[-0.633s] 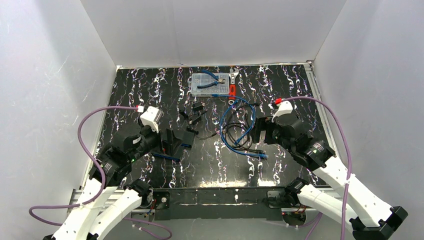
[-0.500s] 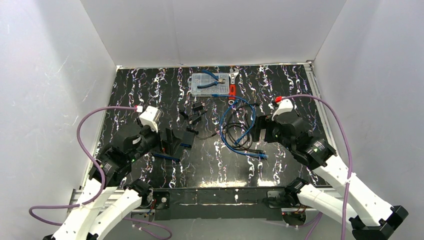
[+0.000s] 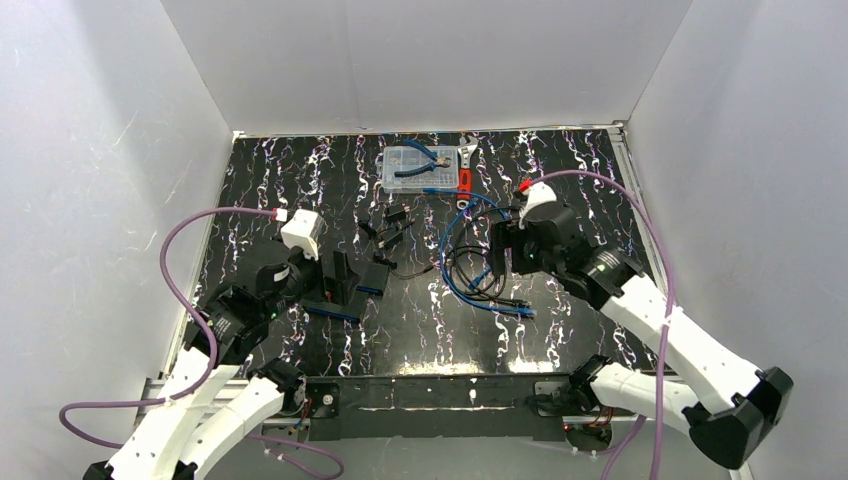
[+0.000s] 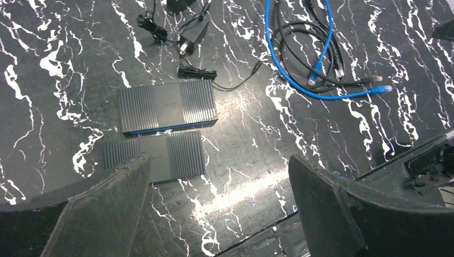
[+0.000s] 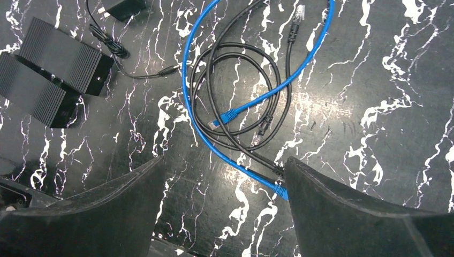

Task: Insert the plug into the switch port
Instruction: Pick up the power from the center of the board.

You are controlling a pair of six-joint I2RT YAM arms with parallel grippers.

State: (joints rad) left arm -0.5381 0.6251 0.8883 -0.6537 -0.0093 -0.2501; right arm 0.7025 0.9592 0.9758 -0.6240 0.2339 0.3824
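Observation:
Two flat ribbed black switch boxes lie side by side left of centre, one (image 4: 167,106) with a blue strip along its near edge, the other (image 4: 160,159) partly behind my left finger. Both also show in the right wrist view (image 5: 67,56). Their sockets cannot be made out. A blue cable (image 5: 184,80) and a black cable (image 5: 214,64) lie coiled together, with a blue plug (image 5: 229,114) inside the coil and another (image 3: 520,311) at its near end. My left gripper (image 4: 218,171) hangs open and empty over the boxes (image 3: 375,277). My right gripper (image 5: 224,171) hangs open and empty over the coil (image 3: 470,262).
A clear parts box (image 3: 420,168) with blue pliers on it stands at the back, a red-handled wrench (image 3: 464,180) beside it. A black power adapter (image 4: 193,33) with a thin cord lies behind the switch boxes. White walls enclose the black marbled table (image 3: 580,170).
My right arm has moved slightly left and farther back, keeping its gripper over the cable coil. My left arm has shifted only slightly.

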